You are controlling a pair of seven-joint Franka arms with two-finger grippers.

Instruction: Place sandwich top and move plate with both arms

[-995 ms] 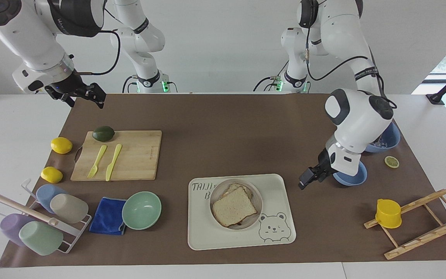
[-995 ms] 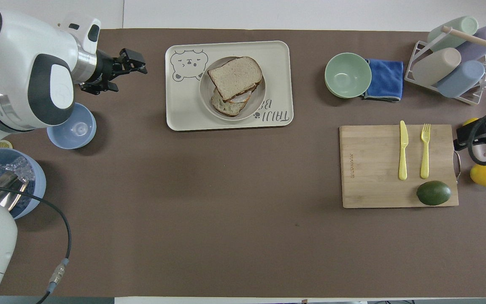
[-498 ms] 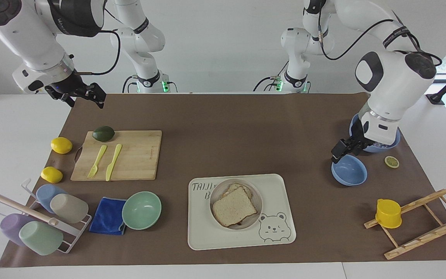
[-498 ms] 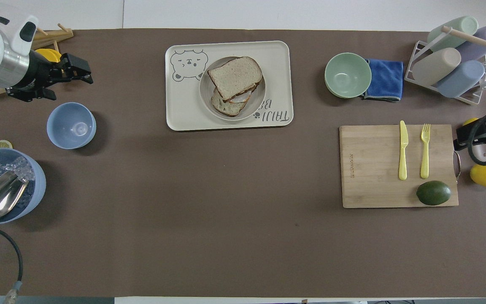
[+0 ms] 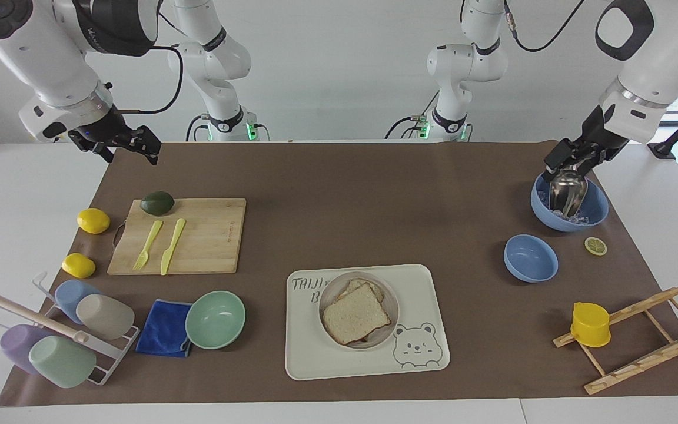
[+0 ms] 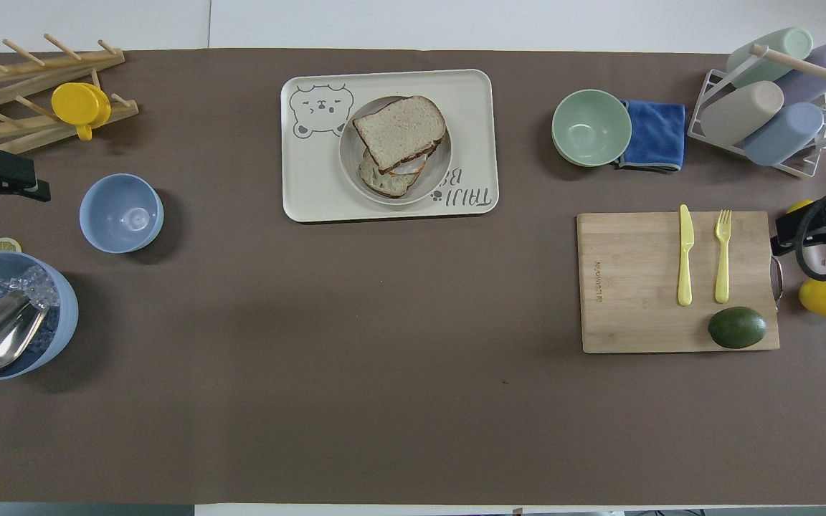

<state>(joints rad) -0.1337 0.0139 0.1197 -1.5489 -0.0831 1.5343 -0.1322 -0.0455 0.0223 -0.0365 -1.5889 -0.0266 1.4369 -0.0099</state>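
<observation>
Left claw [image 5: 564,162] over the ice bowl [image 5: 569,204], right claw [image 5: 129,145] over the table edge above the cutting board [image 5: 177,236]; both fully open.

Well apart from both, midway between: round beige plate [image 5: 387,330] on the bear tray [image 5: 421,288], bearing pale, brown-crusted bread slice [image 5: 355,318] atop a lower slice.

Judged light, stiff and slick, best pinched at opposite rim edges; bread soft, easily shifted.

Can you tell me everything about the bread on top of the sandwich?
The sandwich top is one roughly square slice of pale, speckled bread with a thin brown crust. It lies flat but turned a bit askew on the lower slice, whose edge peeks out from under it. Both sit on the plate, which rests on the bear tray. No gripper touches it.
</observation>
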